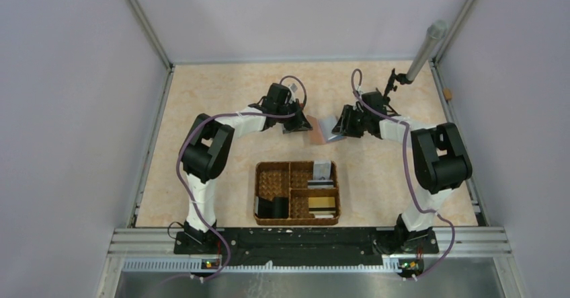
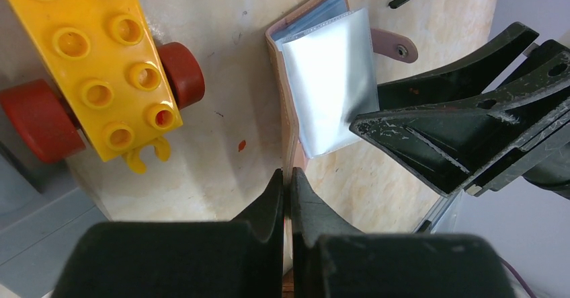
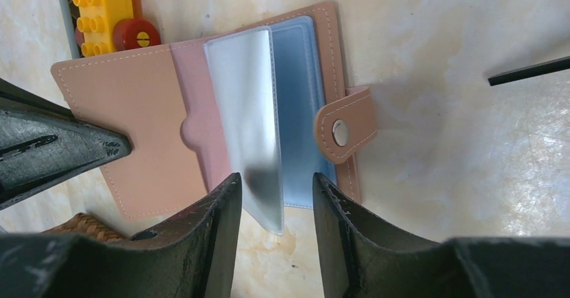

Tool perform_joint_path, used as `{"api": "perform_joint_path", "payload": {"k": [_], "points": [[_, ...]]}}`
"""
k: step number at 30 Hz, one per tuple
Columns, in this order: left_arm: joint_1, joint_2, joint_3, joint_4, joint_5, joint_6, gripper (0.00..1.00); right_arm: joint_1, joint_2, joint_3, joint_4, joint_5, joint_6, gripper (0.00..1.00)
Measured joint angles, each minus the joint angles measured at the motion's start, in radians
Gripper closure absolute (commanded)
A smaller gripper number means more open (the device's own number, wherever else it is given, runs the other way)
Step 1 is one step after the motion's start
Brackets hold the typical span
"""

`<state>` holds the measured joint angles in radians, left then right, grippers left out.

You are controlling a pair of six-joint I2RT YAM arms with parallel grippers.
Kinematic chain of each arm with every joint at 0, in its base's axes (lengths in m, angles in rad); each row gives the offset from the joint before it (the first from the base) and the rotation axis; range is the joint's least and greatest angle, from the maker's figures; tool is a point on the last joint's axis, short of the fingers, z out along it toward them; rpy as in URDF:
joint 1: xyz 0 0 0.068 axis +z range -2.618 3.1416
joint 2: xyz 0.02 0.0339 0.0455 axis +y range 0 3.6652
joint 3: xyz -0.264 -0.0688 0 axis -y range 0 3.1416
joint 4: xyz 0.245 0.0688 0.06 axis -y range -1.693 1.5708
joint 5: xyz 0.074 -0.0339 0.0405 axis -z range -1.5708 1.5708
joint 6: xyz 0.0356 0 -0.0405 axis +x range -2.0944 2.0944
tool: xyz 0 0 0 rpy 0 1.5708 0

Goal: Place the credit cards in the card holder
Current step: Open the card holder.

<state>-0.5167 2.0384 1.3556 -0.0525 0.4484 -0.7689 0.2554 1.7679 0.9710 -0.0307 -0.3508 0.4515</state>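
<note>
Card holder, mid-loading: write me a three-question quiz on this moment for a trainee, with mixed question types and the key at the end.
1. True or false: the left gripper is shut on the edge of the card holder.
2. Top view, fill in: the cards lie in the woven basket's ____ compartments (left or right).
3. Where is the silver card? A: in the woven basket. B: over the open card holder, between the right gripper's fingers. C: clamped in the left gripper.
Key: 1 true; 2 right; 3 A.
</note>
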Motion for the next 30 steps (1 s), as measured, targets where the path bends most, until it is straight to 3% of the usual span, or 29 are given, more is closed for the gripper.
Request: {"api": "perform_joint_path", "payload": {"k": [13, 30], "points": [[0.003, 0.000, 0.004, 0.000, 0.004, 0.008, 1.00, 0.000, 0.004, 0.000, 0.001, 0.019, -0.014, 0.55], [0.014, 0.036, 0.014, 0.001, 0.011, 0.009, 1.00, 0.043, 0.074, 0.034, 0.079, -0.161, 0.029, 0.56]]}}
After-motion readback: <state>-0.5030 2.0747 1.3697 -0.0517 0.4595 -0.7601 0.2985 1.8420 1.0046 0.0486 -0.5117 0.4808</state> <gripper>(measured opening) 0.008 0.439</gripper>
